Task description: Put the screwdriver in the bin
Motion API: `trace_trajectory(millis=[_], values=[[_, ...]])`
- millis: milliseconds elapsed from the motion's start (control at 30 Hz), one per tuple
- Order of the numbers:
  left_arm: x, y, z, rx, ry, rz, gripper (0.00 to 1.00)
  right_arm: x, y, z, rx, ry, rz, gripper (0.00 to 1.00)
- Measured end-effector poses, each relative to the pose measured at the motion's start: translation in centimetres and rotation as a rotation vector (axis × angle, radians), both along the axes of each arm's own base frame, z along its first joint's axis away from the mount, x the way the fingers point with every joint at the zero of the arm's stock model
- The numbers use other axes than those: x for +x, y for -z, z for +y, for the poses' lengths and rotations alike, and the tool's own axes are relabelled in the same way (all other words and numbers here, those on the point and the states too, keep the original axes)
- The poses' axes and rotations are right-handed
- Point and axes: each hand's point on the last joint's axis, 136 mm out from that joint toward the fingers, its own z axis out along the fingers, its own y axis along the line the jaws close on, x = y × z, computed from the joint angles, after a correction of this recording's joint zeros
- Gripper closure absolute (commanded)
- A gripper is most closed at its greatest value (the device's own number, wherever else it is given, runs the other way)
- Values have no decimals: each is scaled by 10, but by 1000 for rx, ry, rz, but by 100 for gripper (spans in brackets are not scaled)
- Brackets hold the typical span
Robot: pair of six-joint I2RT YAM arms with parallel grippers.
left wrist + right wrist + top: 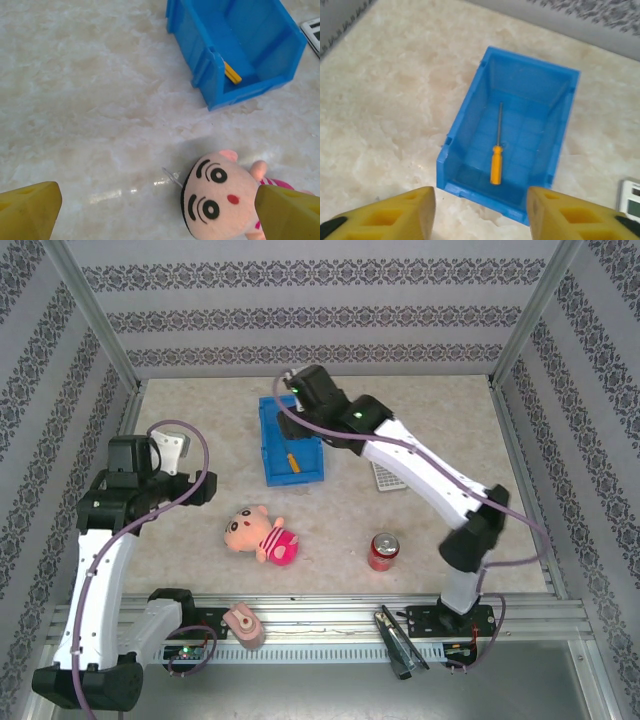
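Counted: 1 screwdriver (497,147), 1 bin (464,131), 1 plush toy (258,533), 1 can (384,551), 1 calculator (385,477), 2 arms.

The screwdriver lay flat on the floor of the bin, along its length, touching no wall. In the top view the screwdriver (293,461) sat toward the near end of the bin (267,445). The bin stood on the table toward the far side, with the calculator just beside it on the right. The toy and the can lay nearer the arm bases, well apart from the bin.

Hidden or cut off: in the left wrist view only a short piece of the screwdriver's handle (232,73) showed above the bin wall (200,60); the shaft was out of sight. The calculator was cut by the frame edge in both wrist views and partly covered by the right arm in the top view. The toy (215,200) was partly covered by a finger (292,212).

The right arm reached from its base diagonally to the far end of the bin, wrist bent down. The right gripper (480,200) hung above the bin, fingers about half open and empty. The left arm was folded, elbow raised, over the left of the table. The left gripper (160,210) was spread wide, holding nothing, above bare table just beside the toy.
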Motion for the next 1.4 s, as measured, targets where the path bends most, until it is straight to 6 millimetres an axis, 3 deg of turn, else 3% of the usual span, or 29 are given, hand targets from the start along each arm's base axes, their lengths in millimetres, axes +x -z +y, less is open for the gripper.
trace_trajectory(millis=[33,67,133,233,467,667,767,900,1000,1233,1400], values=[[3,1,2,-2,-14,0,1,-2,-3,-12,13,16,-24,26],[6,1,3,-1,-29,-5,1,-4,-5,-26,23,34,-46,14],[11,4,6,-4,-55,-10,1,-7,-6,-48,43,67,-73,2],[17,13,11,-10,-97,-9,1,-9,-4,-78,97,113,-102,2],[32,40,25,-10,-209,-30,1,-25,24,-132,156,190,-145,2],[52,48,32,-26,-264,-101,1,-16,28,-177,137,290,-199,2],[70,55,35,-19,-275,-130,1,-13,45,-195,88,328,-213,2],[97,76,40,2,-292,-128,1,-12,76,-224,24,387,-191,2],[110,90,43,15,-301,-147,1,-11,84,-243,1,426,-206,2],[125,125,47,25,-318,-165,1,-14,99,-286,-51,507,-266,2],[117,159,52,44,-340,-174,1,-23,118,-315,-70,567,-310,2]])
